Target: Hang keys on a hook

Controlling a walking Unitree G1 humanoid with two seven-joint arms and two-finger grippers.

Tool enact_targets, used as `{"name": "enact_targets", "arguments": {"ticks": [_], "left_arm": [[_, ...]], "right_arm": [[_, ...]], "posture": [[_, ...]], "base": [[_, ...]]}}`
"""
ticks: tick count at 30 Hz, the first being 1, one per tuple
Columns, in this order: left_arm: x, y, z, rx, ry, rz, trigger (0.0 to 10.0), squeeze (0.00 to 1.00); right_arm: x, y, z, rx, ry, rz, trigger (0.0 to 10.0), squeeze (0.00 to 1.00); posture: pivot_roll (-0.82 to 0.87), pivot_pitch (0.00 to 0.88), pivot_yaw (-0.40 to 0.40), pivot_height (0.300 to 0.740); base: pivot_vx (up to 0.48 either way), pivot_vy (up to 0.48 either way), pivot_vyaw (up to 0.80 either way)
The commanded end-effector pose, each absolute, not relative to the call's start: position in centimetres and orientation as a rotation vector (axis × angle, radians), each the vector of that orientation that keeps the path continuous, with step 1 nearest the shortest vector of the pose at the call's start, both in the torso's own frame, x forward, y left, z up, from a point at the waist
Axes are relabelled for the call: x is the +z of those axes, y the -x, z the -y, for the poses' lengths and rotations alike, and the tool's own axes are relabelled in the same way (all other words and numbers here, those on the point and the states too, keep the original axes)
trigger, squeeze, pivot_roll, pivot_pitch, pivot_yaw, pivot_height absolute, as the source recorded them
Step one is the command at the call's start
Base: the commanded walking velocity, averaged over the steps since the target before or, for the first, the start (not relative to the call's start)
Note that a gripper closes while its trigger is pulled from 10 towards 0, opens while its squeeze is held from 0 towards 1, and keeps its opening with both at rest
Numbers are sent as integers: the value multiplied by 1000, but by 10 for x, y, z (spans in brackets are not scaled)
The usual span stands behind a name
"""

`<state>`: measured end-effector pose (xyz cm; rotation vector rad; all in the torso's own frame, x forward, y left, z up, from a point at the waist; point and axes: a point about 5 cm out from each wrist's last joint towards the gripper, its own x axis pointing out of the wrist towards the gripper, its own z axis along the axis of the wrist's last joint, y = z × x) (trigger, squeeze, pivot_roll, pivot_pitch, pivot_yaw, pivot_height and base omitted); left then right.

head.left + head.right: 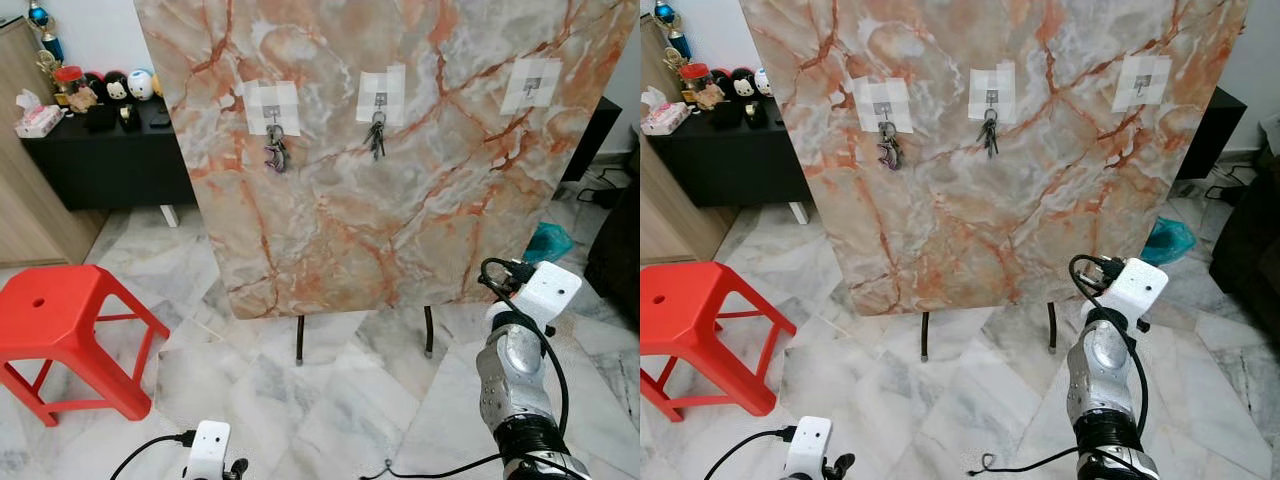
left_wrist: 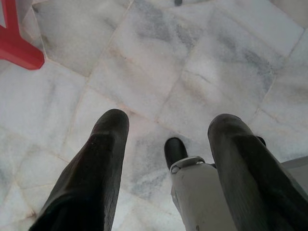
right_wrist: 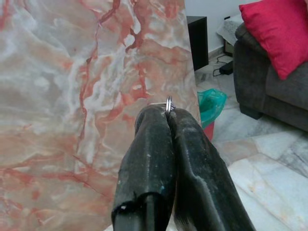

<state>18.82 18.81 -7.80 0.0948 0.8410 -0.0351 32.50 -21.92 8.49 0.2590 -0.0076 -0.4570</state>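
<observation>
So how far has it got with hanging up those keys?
Two of the three hooks on the marble board already carry bunches: the left keys and the middle keys. The right gripper is shut on a key ring, raised in front of the board. Left to do: reach the empty right hook and slip the ring on. The left gripper hangs open near the floor.

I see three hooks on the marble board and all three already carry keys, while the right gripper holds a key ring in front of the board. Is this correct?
Not quite. Two hooks carry keys: the left keys and the middle keys. The right hook is bare, as the left eye view shows. The rest holds: the right gripper is shut on a key ring before the marble board.
</observation>
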Motion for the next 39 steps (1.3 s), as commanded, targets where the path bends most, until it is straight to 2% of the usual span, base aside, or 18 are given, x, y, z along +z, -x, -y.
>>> {"name": "enact_targets", "arguments": {"ticks": [1,8,23,35,39], "left_arm": [[-79,-187,-189,-32,-89,-846,10000,0],[-79,-186,-188,-31,-77,-849,10000,0],[-80,-184,-192,-21,-78,-854,10000,0],[-80,-183,-192,-25,-79,-857,10000,0],[-80,-183,-192,-25,-82,-858,10000,0]], "right_arm": [[90,-329,220,-457,-273,22,10000,0],[93,-328,233,-514,-288,17,10000,0],[89,-329,221,-486,-301,-1,10000,0],[90,-328,225,-511,-303,6,10000,0],[89,-328,224,-504,-320,3,10000,0]], "posture": [[-55,0,-1,740],[-65,0,1,740],[-56,0,1,740],[-55,0,4,740],[-55,0,4,740]], "base": [[274,0,0],[365,0,0],[389,0,0],[396,0,0],[395,0,-700]]}}
